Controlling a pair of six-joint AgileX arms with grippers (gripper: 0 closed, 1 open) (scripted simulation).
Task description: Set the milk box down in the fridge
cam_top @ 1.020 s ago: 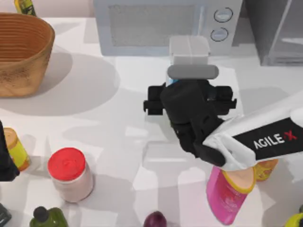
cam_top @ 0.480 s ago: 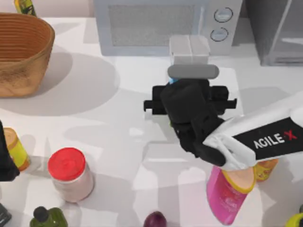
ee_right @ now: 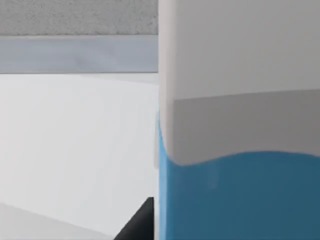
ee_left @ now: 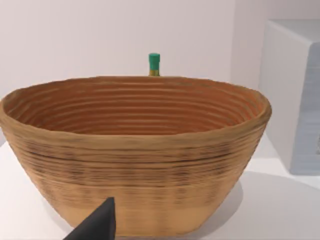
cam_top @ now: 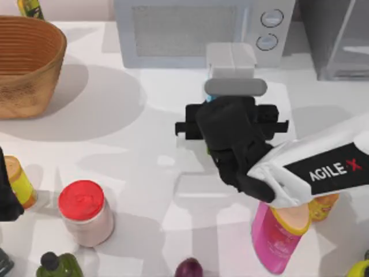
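Observation:
The milk box (cam_top: pixel 231 61) stands upright on the table just in front of the microwave; its white top shows from above, with a sliver of blue below it. My right gripper (cam_top: pixel 232 114) reaches in from the right side and sits around the carton's body, shut on it. In the right wrist view the milk box (ee_right: pixel 240 150) looms close, white over blue, with one dark finger (ee_right: pixel 137 225) pressed against its edge. The fridge (cam_top: pixel 340 40) is the dark-grey cabinet at the far right corner, partly in view. My left arm (cam_top: pixel 6 199) stays parked at the table's left edge.
A light-grey microwave (cam_top: pixel 196 29) stands at the back centre. A wicker basket (cam_top: pixel 29 63) sits back left. Near the front are a red-lidded jar (cam_top: pixel 85 212), a yellow can (cam_top: pixel 17 182), a green bottle (cam_top: pixel 57 266) and a pink canister (cam_top: pixel 279 236) under my right arm.
The right gripper's fingers have drawn inward onto the milk box. The carton and the arm have stayed in place.

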